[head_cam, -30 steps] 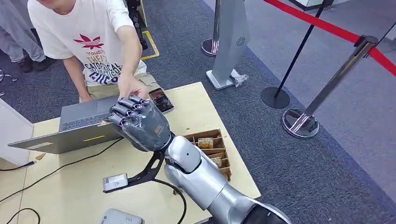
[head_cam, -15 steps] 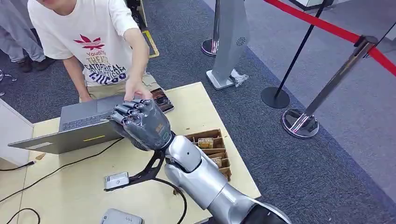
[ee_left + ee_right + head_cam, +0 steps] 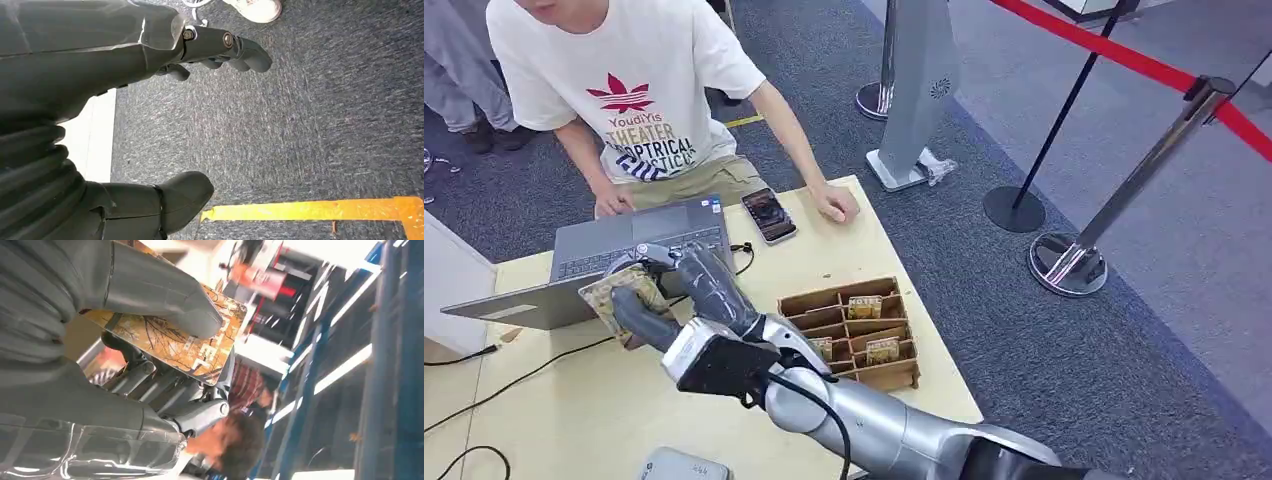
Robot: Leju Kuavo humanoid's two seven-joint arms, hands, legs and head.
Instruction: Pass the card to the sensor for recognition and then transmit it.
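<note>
A card (image 3: 617, 293) printed in brown and gold lies in my right hand (image 3: 674, 290), which is turned palm up over the front edge of the laptop (image 3: 594, 245). In the right wrist view the thumb (image 3: 160, 295) presses on the card (image 3: 200, 347) and darker fingers (image 3: 200, 415) back it from the other side. My left hand (image 3: 115, 55) hangs over grey carpet with its fingers apart and nothing in it. A grey device (image 3: 679, 466) sits at the table's near edge.
A person (image 3: 624, 90) sits behind the table (image 3: 574, 400), one hand on the laptop and the other (image 3: 836, 203) at the far edge. A phone (image 3: 769, 215) lies beside the laptop. A wooden compartment box (image 3: 864, 335) holds cards. Stanchions (image 3: 1064, 265) stand right.
My right hand has turned from palm down to palm up and dropped left, and the card now shows in it. The person's hand has left my fingers for the table's far edge.
</note>
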